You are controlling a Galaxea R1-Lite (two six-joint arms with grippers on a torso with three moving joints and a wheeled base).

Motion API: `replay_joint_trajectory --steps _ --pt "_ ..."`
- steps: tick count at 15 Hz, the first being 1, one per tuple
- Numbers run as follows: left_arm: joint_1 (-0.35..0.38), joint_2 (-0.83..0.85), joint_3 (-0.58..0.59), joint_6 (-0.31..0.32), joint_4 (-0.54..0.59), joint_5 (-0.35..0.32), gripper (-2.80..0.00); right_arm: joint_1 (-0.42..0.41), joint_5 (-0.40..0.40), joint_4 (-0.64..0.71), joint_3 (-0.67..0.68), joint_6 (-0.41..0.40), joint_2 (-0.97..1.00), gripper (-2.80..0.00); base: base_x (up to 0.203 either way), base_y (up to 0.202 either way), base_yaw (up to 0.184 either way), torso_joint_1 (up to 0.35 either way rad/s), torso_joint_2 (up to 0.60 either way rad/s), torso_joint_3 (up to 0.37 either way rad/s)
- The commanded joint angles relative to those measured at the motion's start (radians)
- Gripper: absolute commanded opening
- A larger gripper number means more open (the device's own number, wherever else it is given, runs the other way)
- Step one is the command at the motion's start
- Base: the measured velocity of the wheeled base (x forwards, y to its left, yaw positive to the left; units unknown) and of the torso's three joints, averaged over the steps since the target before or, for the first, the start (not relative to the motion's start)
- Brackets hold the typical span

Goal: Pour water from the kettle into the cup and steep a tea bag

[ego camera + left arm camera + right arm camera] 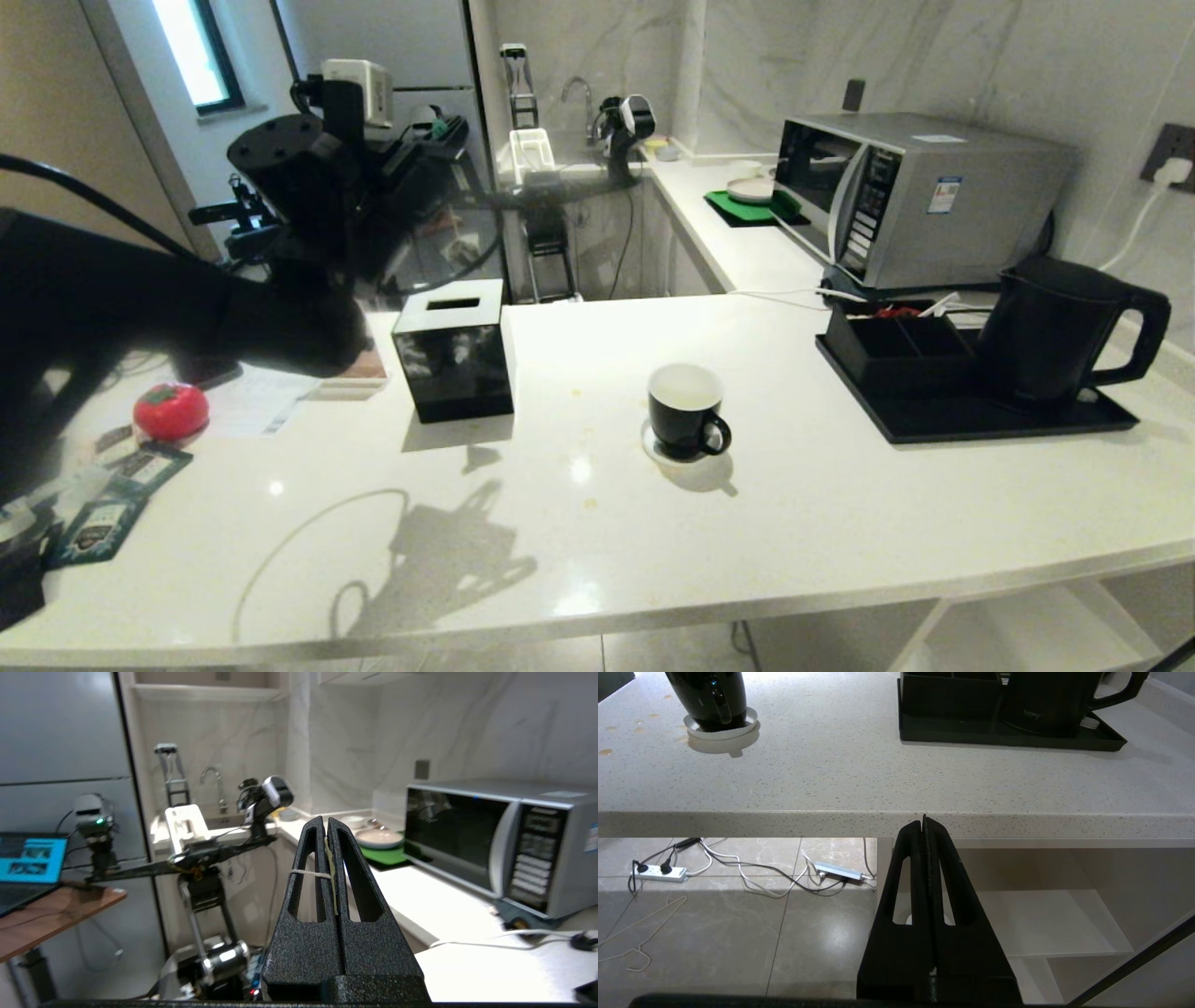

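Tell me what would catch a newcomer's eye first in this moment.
Probably the cup, black with a white inside, standing alone on a white coaster mid-counter. Next, the kettle on the black tray at the right, before the microwave. At the left the dark left arm looms large, its left gripper shut and raised above the counter; the right gripper waits shut just off the counter's front edge.

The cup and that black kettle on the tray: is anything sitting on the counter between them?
In the head view, the stretch of white counter between the cup and the tray is bare. On the tray, a black compartmented box stands to the left of the kettle.
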Motion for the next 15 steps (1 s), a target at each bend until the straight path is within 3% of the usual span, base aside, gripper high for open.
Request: replay_joint_trajectory --steps 1,6,15 --pt "0.014 0.005 0.016 -0.002 -0.004 0.005 -2.80 0.000 0.000 0.000 0.000 -0.001 0.002 -2.80 0.000 0.000 0.000 0.000 0.00 0.000" --pt "0.043 0.005 0.082 0.000 -0.010 0.052 -2.80 0.000 0.000 0.000 0.000 -0.001 0.002 -2.80 0.000 0.000 0.000 0.000 0.00 0.000" --pt "0.069 0.063 0.093 0.021 -0.008 0.051 -2.80 0.000 0.000 0.000 0.000 -0.001 0.002 -2.80 0.000 0.000 0.000 0.000 0.00 0.000"
